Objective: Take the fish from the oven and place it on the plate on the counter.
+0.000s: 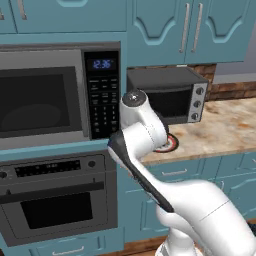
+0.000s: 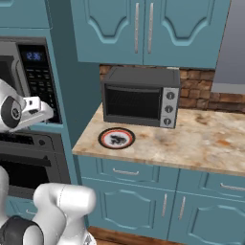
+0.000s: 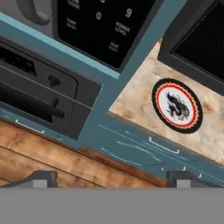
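The oven (image 1: 55, 200) is built into the wall below the microwave, its dark glass door shut, so the fish is hidden. It also appears at the left of the right base view as the oven (image 2: 28, 162) and in the hand view as the oven (image 3: 39, 96) with its handle bar. The plate (image 2: 116, 139), red-rimmed with a dark motif, lies bare on the counter (image 2: 191, 139) near its left end. My arm partly covers the plate (image 1: 170, 145). My gripper (image 3: 113, 178) hangs open and holds nothing, above the floor in front of the oven, looking down at the plate (image 3: 177, 106).
A keypad microwave (image 1: 45, 97) sits above the oven. A black toaster oven (image 2: 139, 98) stands on the counter just behind the plate. Teal drawers (image 2: 129, 172) run below the counter and wall cabinets (image 2: 143, 28) above. A wooden floor (image 3: 43, 153) lies beneath.
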{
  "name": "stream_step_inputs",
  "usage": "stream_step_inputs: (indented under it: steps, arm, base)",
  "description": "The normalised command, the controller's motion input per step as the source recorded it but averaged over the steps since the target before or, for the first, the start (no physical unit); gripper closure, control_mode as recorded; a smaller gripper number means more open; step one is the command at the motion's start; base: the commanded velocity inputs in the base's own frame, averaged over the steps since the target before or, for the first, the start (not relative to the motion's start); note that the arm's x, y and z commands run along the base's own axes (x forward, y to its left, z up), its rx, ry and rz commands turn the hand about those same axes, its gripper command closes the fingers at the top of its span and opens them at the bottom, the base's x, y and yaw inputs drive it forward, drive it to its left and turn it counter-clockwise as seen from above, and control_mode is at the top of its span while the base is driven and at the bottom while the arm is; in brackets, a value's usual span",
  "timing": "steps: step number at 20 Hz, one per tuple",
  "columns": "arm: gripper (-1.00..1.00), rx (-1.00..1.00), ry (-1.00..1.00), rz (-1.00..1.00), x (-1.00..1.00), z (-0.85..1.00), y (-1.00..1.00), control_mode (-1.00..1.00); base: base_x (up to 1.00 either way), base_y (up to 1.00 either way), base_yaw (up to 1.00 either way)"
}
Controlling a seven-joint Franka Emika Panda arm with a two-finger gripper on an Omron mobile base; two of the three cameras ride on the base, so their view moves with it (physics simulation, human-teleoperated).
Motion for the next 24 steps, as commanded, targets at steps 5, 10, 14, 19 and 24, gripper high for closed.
stream_step_inputs:
  steps: [5,10,14,19,24]
  arm:
    - [-1.00,-0.13,-0.07,0.16,-0.16,-0.27,0.76,-1.00]
    - [-1.00,-0.12,-0.03,0.14,-0.15,-0.29,0.65,-1.00]
    - [-1.00,-0.12,-0.11,0.11,-0.03,-0.42,0.52,-1.00]
    - [-1.00,-0.12,-0.11,0.08,-0.02,-0.55,0.24,-1.00]
    - [-1.00,-0.09,-0.05,0.11,0.00,-0.57,0.02,-1.00]
  base:
    - [0.00,0.00,0.00]
    - [0.00,0.00,0.00]
    - [0.00,0.00,0.00]
    - [0.00,0.00,0.00]
    - [0.00,0.00,0.00]
